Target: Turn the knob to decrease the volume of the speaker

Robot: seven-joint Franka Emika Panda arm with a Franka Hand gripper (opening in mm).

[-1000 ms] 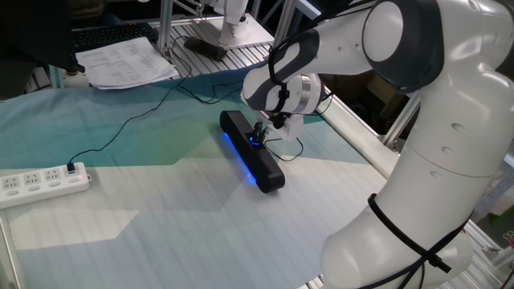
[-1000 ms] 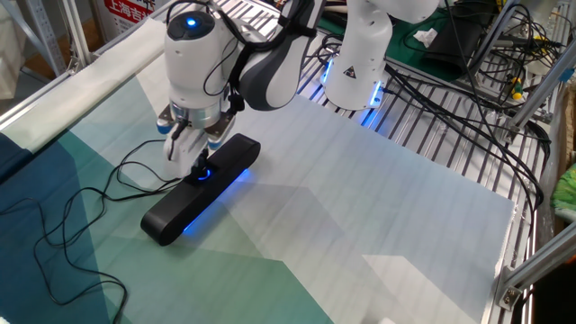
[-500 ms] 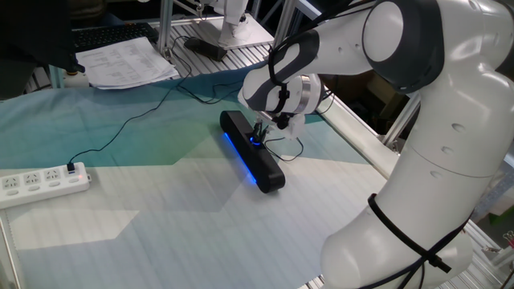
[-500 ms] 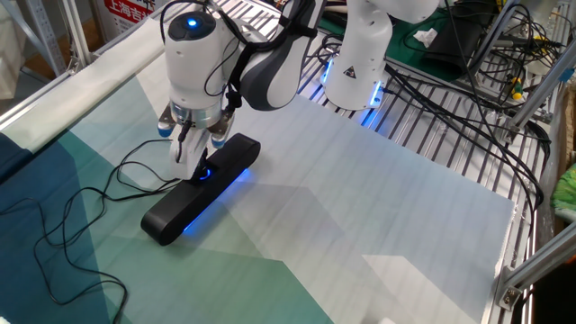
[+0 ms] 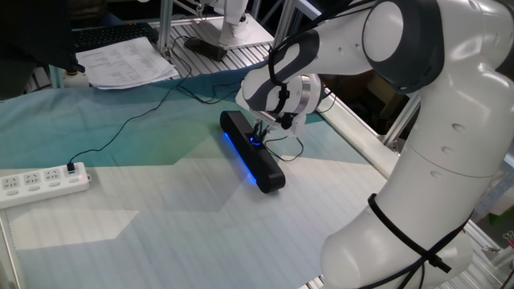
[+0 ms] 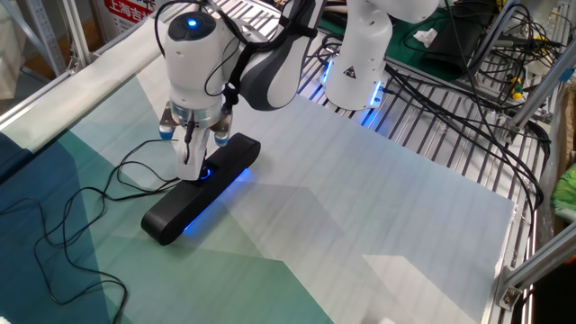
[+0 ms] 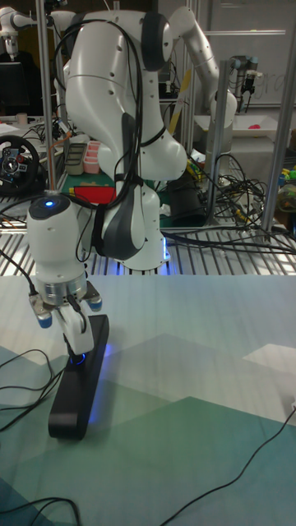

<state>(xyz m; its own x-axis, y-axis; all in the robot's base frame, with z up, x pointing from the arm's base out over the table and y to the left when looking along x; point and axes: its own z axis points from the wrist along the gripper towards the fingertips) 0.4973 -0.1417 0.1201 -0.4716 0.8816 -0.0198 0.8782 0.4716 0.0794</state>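
The long black speaker (image 5: 250,155) lies slantwise on the teal-and-white cloth, with a blue light strip glowing along one side. Its knob (image 6: 202,174) sits mid-bar and shows as a small blue glow between the fingers. My gripper (image 5: 260,133) points straight down onto the knob, its black fingers (image 6: 190,157) closed in around it. In the tall fixed view the speaker (image 7: 79,386) runs toward the camera, and the gripper (image 7: 77,345) stands on the blue-lit knob (image 7: 76,360). The fingertips hide most of the knob.
A white power strip (image 5: 42,183) lies at the table's left edge, with a thin black cable (image 5: 120,132) running to the table's back edge. A paper stack (image 5: 127,63) sits at the back. More loose cable (image 6: 54,243) loops on the cloth. The arm's base (image 6: 357,72) stands on metal slats.
The wrist has rotated about its vertical axis while staying on the knob, so the fingers now face differently. The speaker has not shifted.
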